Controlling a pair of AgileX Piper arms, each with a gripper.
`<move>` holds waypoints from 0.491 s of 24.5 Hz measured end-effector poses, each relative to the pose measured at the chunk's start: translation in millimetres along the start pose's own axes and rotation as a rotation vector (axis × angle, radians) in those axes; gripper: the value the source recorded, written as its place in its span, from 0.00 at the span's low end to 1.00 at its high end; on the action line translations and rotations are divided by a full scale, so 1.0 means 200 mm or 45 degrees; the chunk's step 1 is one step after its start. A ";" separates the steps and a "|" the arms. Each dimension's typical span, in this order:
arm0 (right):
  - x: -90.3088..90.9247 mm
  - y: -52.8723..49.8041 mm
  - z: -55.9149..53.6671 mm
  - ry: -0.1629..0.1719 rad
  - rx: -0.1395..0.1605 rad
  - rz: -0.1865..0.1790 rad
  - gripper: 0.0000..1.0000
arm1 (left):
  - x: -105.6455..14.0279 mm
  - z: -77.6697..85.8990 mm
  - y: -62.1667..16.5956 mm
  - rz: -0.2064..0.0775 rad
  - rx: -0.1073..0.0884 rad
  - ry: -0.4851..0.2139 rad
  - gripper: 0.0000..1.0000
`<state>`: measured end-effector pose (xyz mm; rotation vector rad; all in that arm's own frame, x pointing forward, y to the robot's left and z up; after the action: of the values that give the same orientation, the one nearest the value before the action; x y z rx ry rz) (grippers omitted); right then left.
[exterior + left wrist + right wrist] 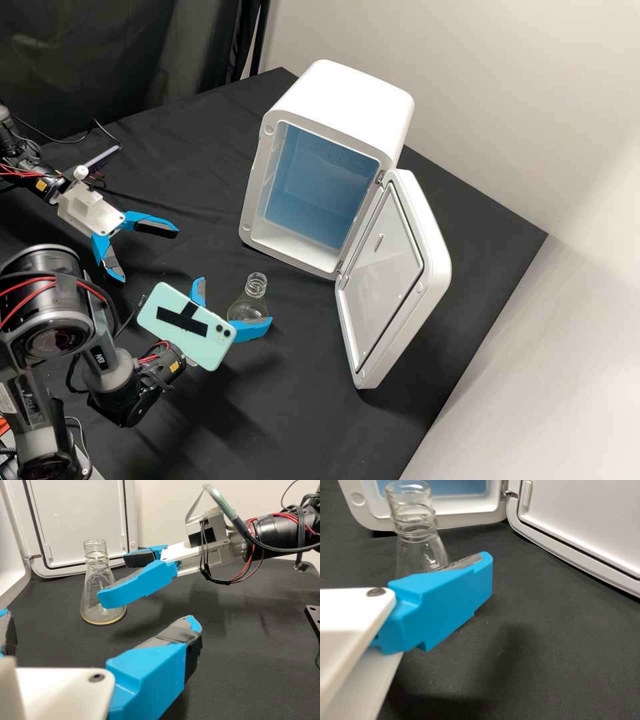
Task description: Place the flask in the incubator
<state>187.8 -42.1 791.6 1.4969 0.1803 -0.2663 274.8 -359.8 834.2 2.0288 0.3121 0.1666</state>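
Note:
A clear empty flask [249, 303] stands upright on the black bench, in front of the white incubator [347, 107]. The incubator's door [393, 267] is swung wide open and its blue inside is bare. My right gripper [235, 303] is open, with the flask [101, 587] between its fingers close to their tips. In the right wrist view one blue finger [442, 597] lies right beside the flask [417, 540]. My left gripper [148, 255] hangs open and holds nothing, off to the left of the flask and apart from it.
A mint phone [187, 325] is strapped to the right arm just behind its gripper. The open door [80, 520] stands close behind the flask on the right. Cables and arm bases crowd the bench's left edge. The bench's right edge [467, 360] runs close past the door.

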 end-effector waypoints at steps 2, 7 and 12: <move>0.01 0.00 0.01 -0.004 0.033 -0.004 1.00 | 0.00 0.00 0.000 0.000 0.000 0.000 1.00; 0.04 0.01 0.04 -0.004 0.124 -0.033 1.00 | 0.00 0.00 0.000 0.000 0.000 0.000 1.00; 0.06 0.02 0.07 0.025 0.196 -0.074 1.00 | 0.00 0.00 0.000 0.000 0.000 0.000 1.00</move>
<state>200.2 -55.9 793.9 1.6492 0.2237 -0.3180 274.8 -359.8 834.2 2.0288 0.3121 0.1666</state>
